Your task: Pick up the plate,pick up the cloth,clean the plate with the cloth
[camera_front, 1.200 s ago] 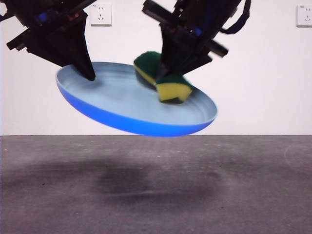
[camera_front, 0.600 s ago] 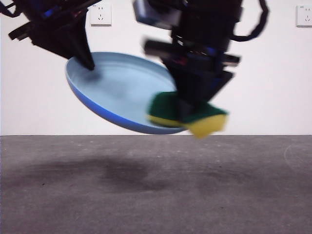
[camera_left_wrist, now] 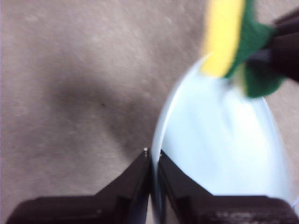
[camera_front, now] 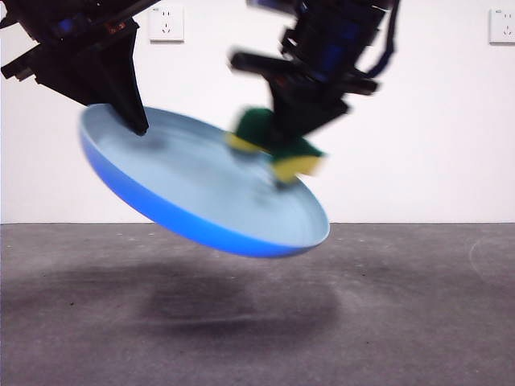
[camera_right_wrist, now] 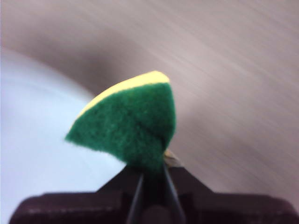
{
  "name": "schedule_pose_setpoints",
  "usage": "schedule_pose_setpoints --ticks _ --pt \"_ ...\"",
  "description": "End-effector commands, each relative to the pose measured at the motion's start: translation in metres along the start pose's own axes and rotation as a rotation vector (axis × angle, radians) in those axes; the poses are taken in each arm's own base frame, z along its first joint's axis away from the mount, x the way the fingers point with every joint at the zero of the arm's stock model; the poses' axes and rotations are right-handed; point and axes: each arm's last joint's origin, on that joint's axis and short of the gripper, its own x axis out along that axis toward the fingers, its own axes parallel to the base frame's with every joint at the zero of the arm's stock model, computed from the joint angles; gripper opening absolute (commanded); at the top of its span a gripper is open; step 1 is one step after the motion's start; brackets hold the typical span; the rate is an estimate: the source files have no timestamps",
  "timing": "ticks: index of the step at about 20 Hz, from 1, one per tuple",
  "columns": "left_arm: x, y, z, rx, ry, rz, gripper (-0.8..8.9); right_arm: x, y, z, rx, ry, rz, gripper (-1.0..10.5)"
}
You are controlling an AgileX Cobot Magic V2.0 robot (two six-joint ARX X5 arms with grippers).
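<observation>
The light-blue plate (camera_front: 201, 197) hangs tilted in the air above the table, its right side lower. My left gripper (camera_front: 133, 121) is shut on the plate's upper left rim; in the left wrist view its jaws (camera_left_wrist: 153, 156) pinch the rim of the plate (camera_left_wrist: 219, 149). My right gripper (camera_front: 282, 149) is shut on the yellow and green sponge (camera_front: 278, 149), which serves as the cloth, and presses it on the plate's inner face, blurred by motion. The right wrist view shows the sponge (camera_right_wrist: 131, 121) in the jaws over the plate (camera_right_wrist: 32, 126).
The dark grey table (camera_front: 257, 322) lies below, with the plate's shadow on it. A white wall with two sockets (camera_front: 166, 22) stands behind.
The sponge has moved from the plate's lower right edge back up onto its inner face. The plate has shifted left and down and tilts more to the right.
</observation>
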Motion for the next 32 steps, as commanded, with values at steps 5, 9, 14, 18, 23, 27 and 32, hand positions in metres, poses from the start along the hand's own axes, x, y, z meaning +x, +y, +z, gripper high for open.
schedule_pose_setpoints --ticks 5,9,14,18,23,27,32 --pt "-0.008 -0.011 0.026 0.002 -0.258 -0.072 -0.08 0.002 0.043 -0.018 -0.029 0.161 0.265 -0.1" --pt "-0.008 -0.004 0.025 -0.009 -0.254 -0.002 -0.08 -0.003 0.043 -0.038 -0.070 0.366 0.202 -0.1" --pt "-0.007 0.000 0.020 -0.018 -0.193 0.007 -0.08 -0.004 0.020 -0.039 -0.133 0.372 -0.261 -0.1" --pt "-0.007 -0.001 0.020 -0.014 -0.187 -0.009 -0.08 -0.004 0.016 -0.030 -0.107 0.283 -0.282 -0.1" --pt "-0.007 0.002 0.020 0.012 -0.197 0.067 -0.08 -0.018 0.015 -0.015 -0.074 0.138 -0.282 -0.1" --pt "-0.004 0.007 0.021 0.053 -0.211 0.215 -0.08 -0.052 0.014 -0.001 -0.043 -0.013 -0.278 -0.1" --pt "0.017 0.025 0.023 0.029 -0.171 0.287 -0.08 -0.114 0.010 0.006 -0.005 -0.192 -0.275 -0.1"
